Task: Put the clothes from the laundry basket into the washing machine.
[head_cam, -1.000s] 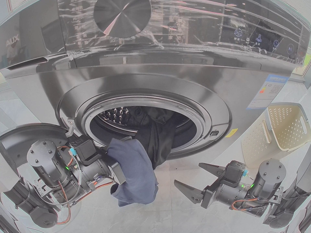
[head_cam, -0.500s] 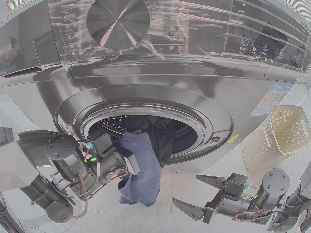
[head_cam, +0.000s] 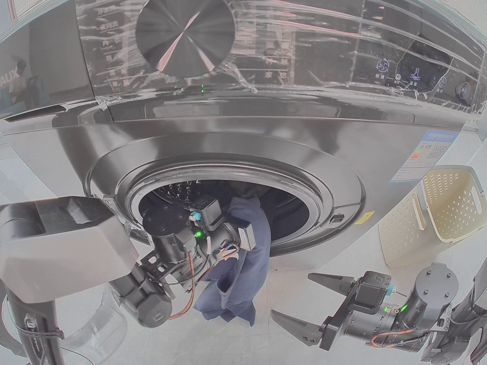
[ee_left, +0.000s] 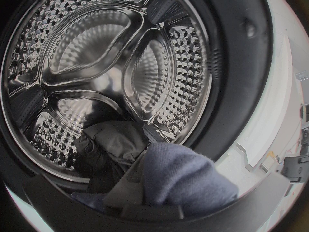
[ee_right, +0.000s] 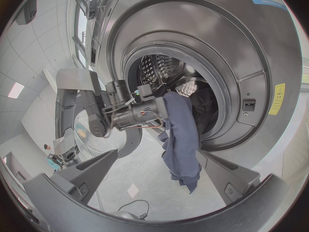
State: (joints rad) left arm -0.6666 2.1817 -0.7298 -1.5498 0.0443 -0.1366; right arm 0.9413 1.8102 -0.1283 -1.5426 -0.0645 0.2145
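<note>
Risks first:
- Most of the blue cloth (head_cam: 247, 259) hangs outside the washer (head_cam: 304, 143), down past the lower rim of the door opening (head_cam: 324, 178) and over the floor. If we let go at the mouth, we expect the tail's weight to pull it back out.
- The tail could drag on the seal or rim as we push in, and bunch up there.
- A dark garment (ee_left: 112, 139) lies low in the drum (ee_left: 96, 49), near the mouth. Pulling the arm out could hook it and take it along.
- The left wrist sits close to the rim, so there is little room for it to swing.

Jaws:
- Left gripper (ee_right: 167, 108) is at the mouth, pointing into the drum. The cloth is draped over it and hides the fingertips. The left wrist view shows one finger (ee_left: 125, 187) pressed into the fabric. Since the cloth hangs from it, we judge it clamped on the cloth.
- Right gripper (head_cam: 291, 295) is low and in front of the washer, well apart from the cloth, with its jaws spread wide. It holds and touches nothing.

The basket (head_cam: 451, 204) stands to the right of the washer, and we can't see any clothes in it from here.
</note>
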